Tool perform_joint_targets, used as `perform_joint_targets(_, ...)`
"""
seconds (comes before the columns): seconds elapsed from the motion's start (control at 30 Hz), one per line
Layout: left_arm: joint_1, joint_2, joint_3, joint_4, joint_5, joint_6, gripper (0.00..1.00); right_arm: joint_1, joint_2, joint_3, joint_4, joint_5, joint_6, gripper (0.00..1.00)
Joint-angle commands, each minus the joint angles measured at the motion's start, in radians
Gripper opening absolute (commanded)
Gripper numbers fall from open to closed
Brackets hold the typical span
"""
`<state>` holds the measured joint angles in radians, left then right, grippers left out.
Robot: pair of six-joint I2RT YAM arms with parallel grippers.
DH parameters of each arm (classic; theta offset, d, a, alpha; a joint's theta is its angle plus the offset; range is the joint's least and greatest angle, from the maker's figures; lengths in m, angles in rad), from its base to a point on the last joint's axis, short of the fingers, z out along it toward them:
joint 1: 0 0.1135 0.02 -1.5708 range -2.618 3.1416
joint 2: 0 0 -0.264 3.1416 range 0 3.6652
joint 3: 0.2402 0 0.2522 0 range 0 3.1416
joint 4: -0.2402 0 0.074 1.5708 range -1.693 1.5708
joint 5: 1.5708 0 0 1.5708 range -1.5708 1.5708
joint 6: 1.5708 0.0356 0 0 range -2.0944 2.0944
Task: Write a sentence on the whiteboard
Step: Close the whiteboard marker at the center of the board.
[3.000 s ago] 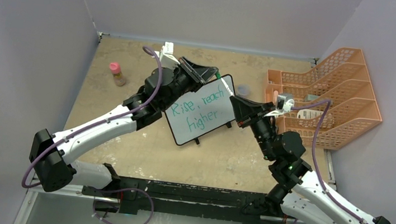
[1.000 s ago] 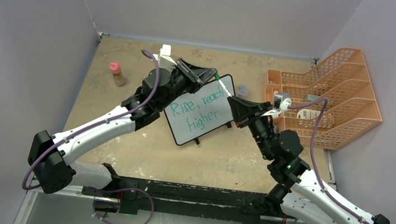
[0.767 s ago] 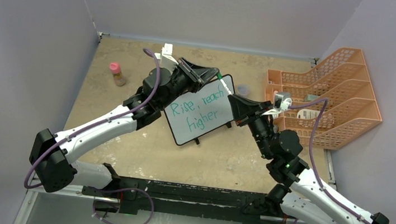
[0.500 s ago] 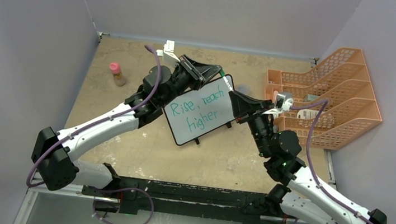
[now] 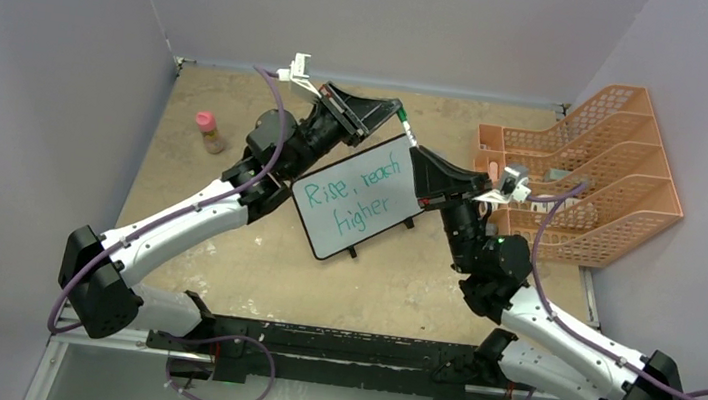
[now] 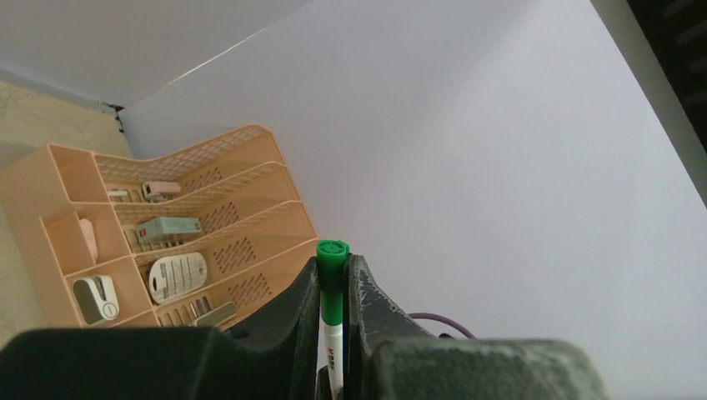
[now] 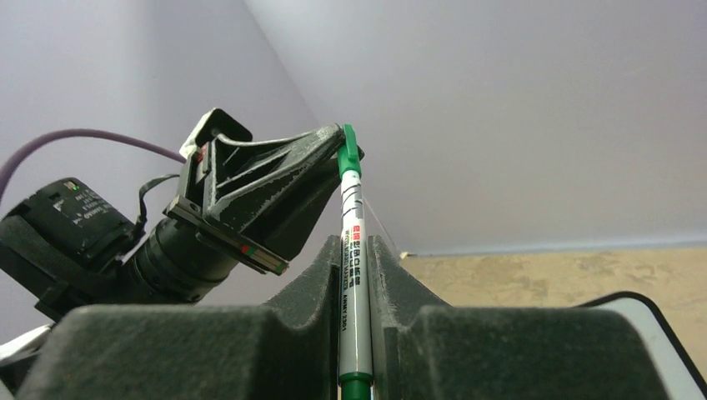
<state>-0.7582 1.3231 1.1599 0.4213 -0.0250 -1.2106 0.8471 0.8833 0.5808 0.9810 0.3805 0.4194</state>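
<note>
Aloft, left tool (image 6: 333, 287) pinching green cap (image 6: 331, 252), right tool (image 7: 354, 258) pinching marker (image 7: 351, 208)

**Green handwriting on the board; small print elsewhere illegible**

The whiteboard (image 5: 323, 240) carries the sentence (image 5: 363, 193) in green-teal marker, slanting with the tilted board. The upper line reads "Rise, reach" and the lower line "higher". A closing full stop cannot be made out.

The marker (image 7: 353, 250) has print along its white barrel, a small red patch followed by black characters, too fine to read. The left wrist view shows red lettering on the barrel, also illegible.

Items in the organizer (image 6: 250, 158) bear labels, none readable.
</note>
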Motion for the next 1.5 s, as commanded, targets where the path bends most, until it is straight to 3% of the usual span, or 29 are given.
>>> perform_joint_targets(0.0, -0.013, -0.031, -0.004, 0.094, 0.146, 0.036, 0.00, -0.008, 0.041, 0.023, 0.185, 0.094, 0.007, 0.00)
perform_joint_targets(0.33, -0.015, -0.059, -0.084, 0.228, 0.172, 0.050, 0.00, -0.008, 0.099, 0.049, 0.263, 0.135, 0.035, 0.00)
perform_joint_targets(0.4, -0.014, -0.062, -0.089, 0.245, 0.170, 0.069, 0.08, -0.008, 0.110, 0.056, 0.272, 0.134, 0.033, 0.00)
perform_joint_targets(0.57, 0.003, -0.091, -0.057, 0.146, 0.144, 0.176, 0.42, -0.008, 0.111, 0.054, 0.257, 0.135, 0.045, 0.00)
perform_joint_targets(0.67, 0.061, -0.100, -0.045, 0.077, 0.184, 0.209, 0.49, -0.008, 0.093, 0.064, 0.211, 0.132, 0.050, 0.00)
perform_joint_targets(0.9, 0.248, -0.044, -0.019, 0.072, 0.461, 0.166, 0.53, -0.009, 0.042, 0.055, 0.157, 0.085, 0.094, 0.00)
perform_joint_targets(1.1, 0.278, 0.079, 0.091, 0.186, 0.677, 0.104, 0.53, -0.009, 0.029, 0.054, 0.154, 0.020, 0.115, 0.00)
perform_joint_targets(1.3, 0.278, 0.138, 0.129, 0.315, 0.761, 0.007, 0.53, -0.009, 0.018, 0.061, 0.144, 0.003, 0.114, 0.00)
perform_joint_targets(1.47, 0.278, 0.131, 0.154, 0.291, 0.755, 0.017, 0.54, -0.009, 0.025, 0.063, 0.137, -0.005, 0.121, 0.00)
